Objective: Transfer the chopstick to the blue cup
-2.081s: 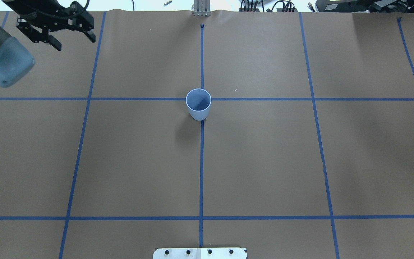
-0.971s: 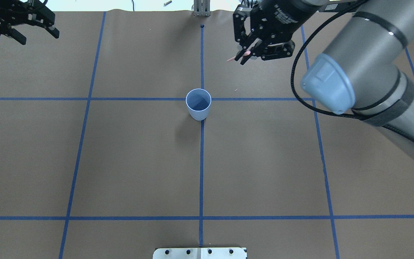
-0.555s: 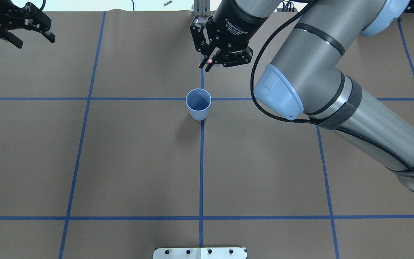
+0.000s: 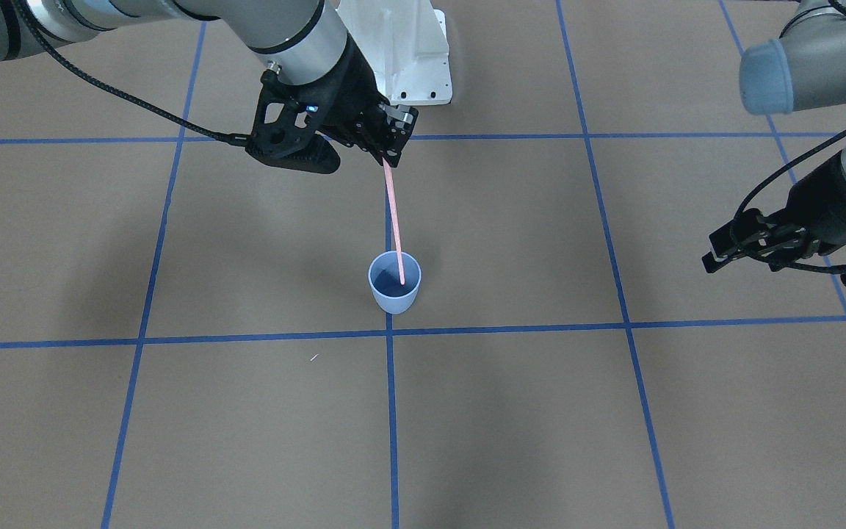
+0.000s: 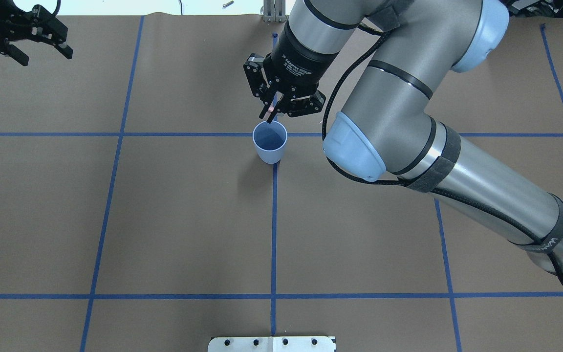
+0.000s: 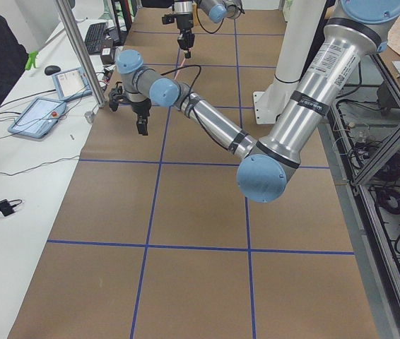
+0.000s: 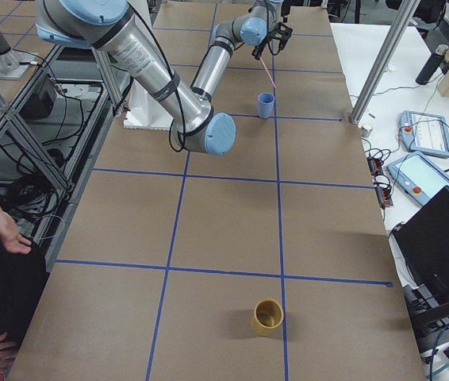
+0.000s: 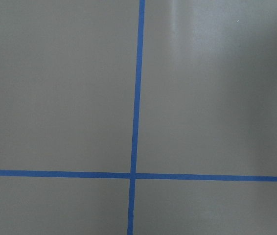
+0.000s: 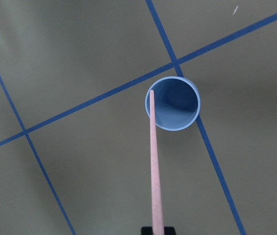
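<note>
Right gripper (image 4: 391,157) holds the chopstick (image 4: 394,220) over the blue cup (image 4: 394,301) — aiming step, release not yet made

The fingers pinch the stick's top end, and it hangs down with a slight tilt. In the right wrist view its lower tip lies on the cup's rim line rather than over the middle of the mouth, and the right-side view suggests the tip is above the rim, not inside. The next move probably calls for a small shift to centre the tip, then a descent before the fingers part; let go here, it could strike the rim or topple the cup. The cup stands upright on a crossing of blue tape lines (image 4: 247,337); the only other object, a tan cup (image 7: 269,316), is well apart. The left gripper (image 5: 42,51), fingers spread and holding nothing, hangs off by the table's far corner — no obstacle
</note>
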